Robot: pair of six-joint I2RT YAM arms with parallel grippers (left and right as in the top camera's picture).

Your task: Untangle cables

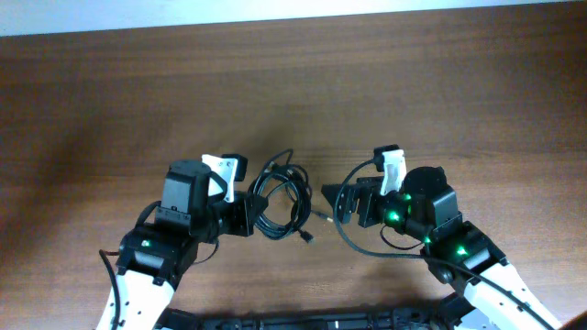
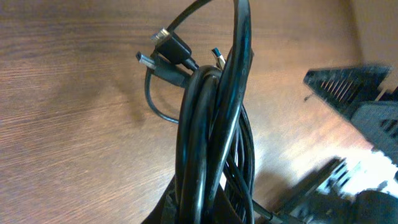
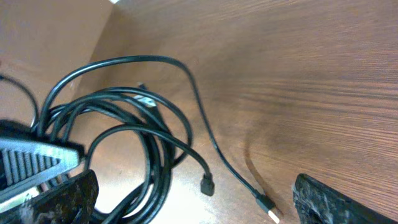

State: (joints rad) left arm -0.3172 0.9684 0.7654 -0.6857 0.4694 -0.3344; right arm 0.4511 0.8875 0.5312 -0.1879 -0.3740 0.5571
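While the left claw (image 1: 244,216) is clamped on one side of the cables (image 1: 280,197), the knotted bundle hangs above mid-counter, toward the near edge. The right claw (image 1: 337,203) stands wide apart just beside the loops and grips nothing. A USB plug (image 3: 266,205) trails loose between its fingers.

Step, as judged: early, choosing a strand. The next move calls for pinching that loose end and drawing it toward the right edge. The counter (image 1: 413,82) is bare toward the far edge and both sides, but the arms crowd the near edge.
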